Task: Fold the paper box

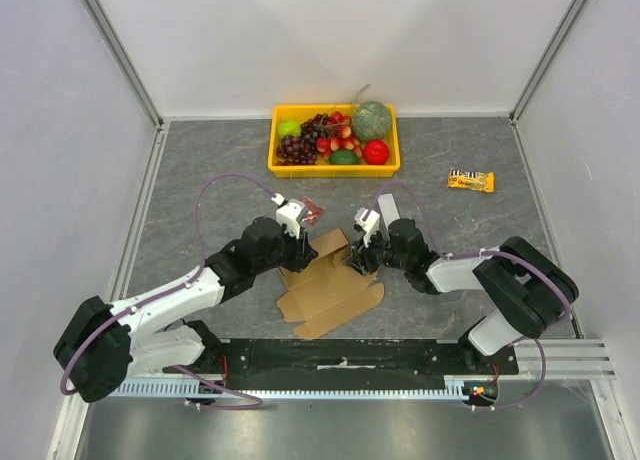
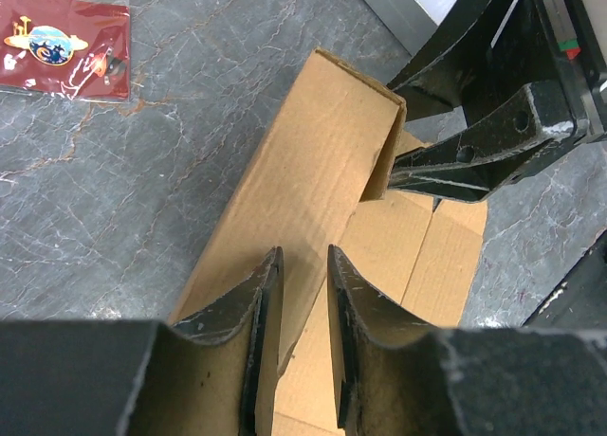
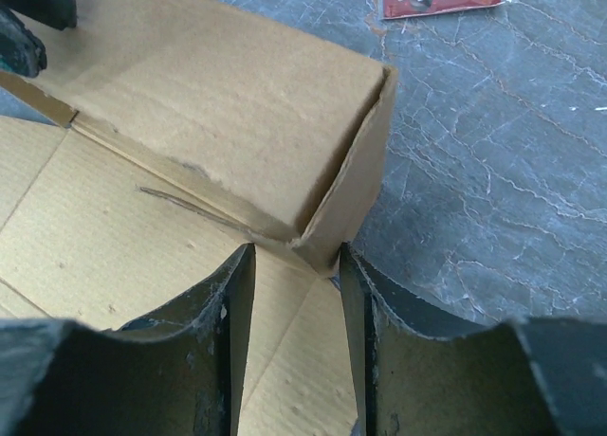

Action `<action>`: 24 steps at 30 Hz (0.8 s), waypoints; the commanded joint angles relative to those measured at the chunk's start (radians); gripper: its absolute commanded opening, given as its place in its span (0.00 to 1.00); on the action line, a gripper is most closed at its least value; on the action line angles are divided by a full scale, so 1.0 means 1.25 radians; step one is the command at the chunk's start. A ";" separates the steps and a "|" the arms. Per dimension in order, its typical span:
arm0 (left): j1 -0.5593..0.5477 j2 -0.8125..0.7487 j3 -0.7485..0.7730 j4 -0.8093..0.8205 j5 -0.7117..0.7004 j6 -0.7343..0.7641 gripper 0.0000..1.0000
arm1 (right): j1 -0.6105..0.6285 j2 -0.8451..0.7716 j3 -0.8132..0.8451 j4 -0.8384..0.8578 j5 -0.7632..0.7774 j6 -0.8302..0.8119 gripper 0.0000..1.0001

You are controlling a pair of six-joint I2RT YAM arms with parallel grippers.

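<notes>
- Grey marble-patterned table (image 1: 200, 170): the yellow plastic fruit tray (image 1: 333, 168) sits at its far side, well apart from the work.
- Plain brown die-cut cardboard paper box (image 1: 335, 295): mid-table, one long wall raised, the other panels lying flat. Probably light, stiff across panels, springy at creases and apt to slide. Best held at a wall edge near a corner.
- Left gripper (image 2: 303, 256): jaws narrowly apart by the raised wall. I cannot tell whether they pinch it.
- Right gripper (image 3: 296, 251): jaws apart, straddling the wall's corner, unclamped.
- Small red foil packet (image 1: 313, 212): just beyond the box.
</notes>
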State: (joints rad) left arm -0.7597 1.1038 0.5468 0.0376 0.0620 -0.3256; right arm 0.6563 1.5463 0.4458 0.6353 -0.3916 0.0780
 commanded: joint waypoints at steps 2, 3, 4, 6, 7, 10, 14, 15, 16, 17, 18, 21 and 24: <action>-0.002 0.007 0.039 -0.002 0.001 -0.022 0.32 | -0.001 0.027 -0.023 0.158 -0.036 0.010 0.47; -0.003 0.007 0.041 -0.003 0.001 -0.022 0.32 | -0.001 0.029 -0.020 0.163 -0.038 0.015 0.48; -0.003 0.008 0.042 -0.003 0.002 -0.022 0.32 | -0.001 0.035 -0.019 0.170 -0.038 0.017 0.47; -0.002 0.010 0.045 -0.003 0.003 -0.022 0.32 | -0.001 0.044 -0.015 0.186 -0.041 0.025 0.47; -0.002 0.012 0.044 -0.003 0.006 -0.021 0.32 | -0.002 0.049 -0.015 0.195 -0.041 0.031 0.47; -0.003 0.012 0.045 -0.003 0.004 -0.022 0.32 | 0.000 0.061 -0.009 0.214 -0.041 0.037 0.47; -0.003 0.012 0.045 -0.006 0.006 -0.021 0.32 | -0.001 0.078 0.001 0.229 -0.049 0.039 0.48; -0.003 0.012 0.045 -0.006 0.006 -0.021 0.32 | 0.000 0.081 -0.001 0.240 -0.055 0.041 0.48; -0.002 0.012 0.042 -0.006 0.006 -0.021 0.32 | 0.000 0.085 -0.003 0.251 -0.061 0.043 0.49; -0.002 0.012 0.042 -0.007 0.006 -0.019 0.32 | 0.000 0.085 -0.003 0.259 -0.071 0.044 0.49; -0.003 0.013 0.044 -0.007 0.004 -0.018 0.32 | 0.000 0.087 -0.003 0.265 -0.083 0.046 0.49; -0.002 0.010 0.044 -0.007 0.004 -0.019 0.32 | 0.000 0.093 -0.008 0.292 -0.111 0.050 0.51; -0.003 0.010 0.047 -0.007 0.006 -0.018 0.32 | 0.000 0.103 -0.006 0.313 -0.127 0.055 0.51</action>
State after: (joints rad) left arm -0.7597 1.1149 0.5640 0.0303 0.0624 -0.3256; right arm 0.6563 1.6573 0.4225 0.9112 -0.4931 0.1394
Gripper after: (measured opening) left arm 0.320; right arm 0.511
